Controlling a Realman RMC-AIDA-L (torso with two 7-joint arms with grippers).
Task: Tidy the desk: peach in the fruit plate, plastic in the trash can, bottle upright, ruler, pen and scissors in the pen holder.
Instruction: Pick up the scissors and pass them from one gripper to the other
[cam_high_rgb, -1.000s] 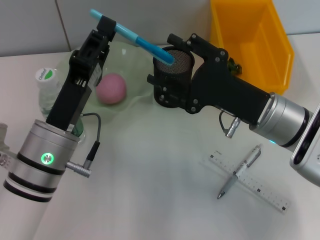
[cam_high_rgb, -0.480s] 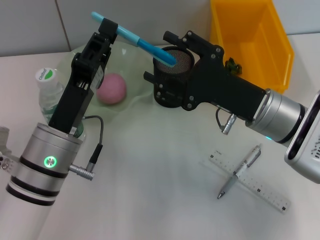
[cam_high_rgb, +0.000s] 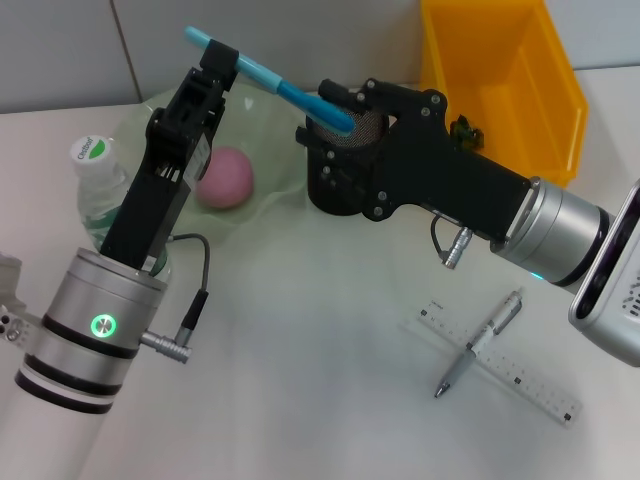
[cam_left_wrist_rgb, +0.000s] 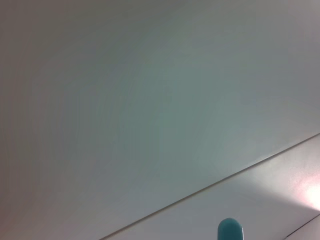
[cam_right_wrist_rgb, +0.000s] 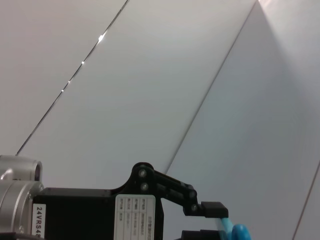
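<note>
left hand (cam_high_rgb: 222, 62) grips scissors (cam_high_rgb: 270, 82); right wrist view confirms.

Looked down on a white, matte table (cam_high_rgb: 300, 400), evenly lit, with soft shadows lying on it. Behind the table, faced a pale grey wall (cam_high_rgb: 60, 50) of flat panels, split by a thin dark vertical seam (cam_high_rgb: 122, 50). Above the table, from the left wrist, took in more of that plain panelling, crossed by one slanting joint (cam_left_wrist_rgb: 210, 185) and brightened by a pinkish glow (cam_left_wrist_rgb: 312, 192) at the edge. From the right wrist, caught small glints of light along another panel joint (cam_right_wrist_rgb: 101, 36).
</note>
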